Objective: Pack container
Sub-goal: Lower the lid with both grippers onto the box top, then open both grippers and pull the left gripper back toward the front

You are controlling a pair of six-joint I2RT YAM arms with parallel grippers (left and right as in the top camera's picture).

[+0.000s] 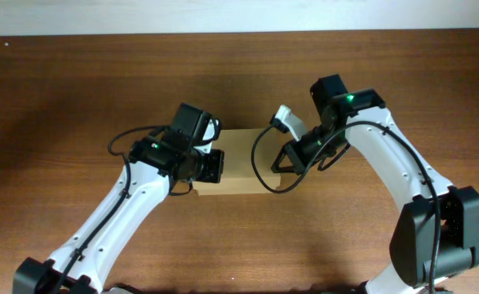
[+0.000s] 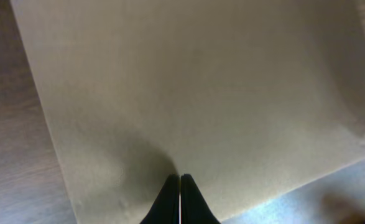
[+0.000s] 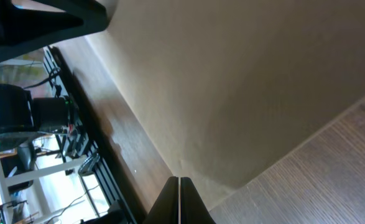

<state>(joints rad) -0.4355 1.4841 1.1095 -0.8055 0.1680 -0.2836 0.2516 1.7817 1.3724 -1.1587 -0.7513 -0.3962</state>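
The container (image 1: 241, 160) is a plain tan cardboard box lying flat in the middle of the table with its lid down. My left gripper (image 1: 215, 168) is shut and empty, and its tips rest on the box's left part. In the left wrist view the shut tips (image 2: 180, 178) touch the flat cardboard top (image 2: 201, 87) near its edge. My right gripper (image 1: 282, 168) is shut and empty at the box's right end. In the right wrist view its shut tips (image 3: 180, 181) sit at the box's edge (image 3: 232, 81). No stationery items are in view.
The brown wooden table (image 1: 59, 98) surrounds the box on all sides. Black cables loop off both arms near the box. A pale wall strip runs along the far edge. The right wrist view shows racks and a chair beyond the table edge (image 3: 20, 112).
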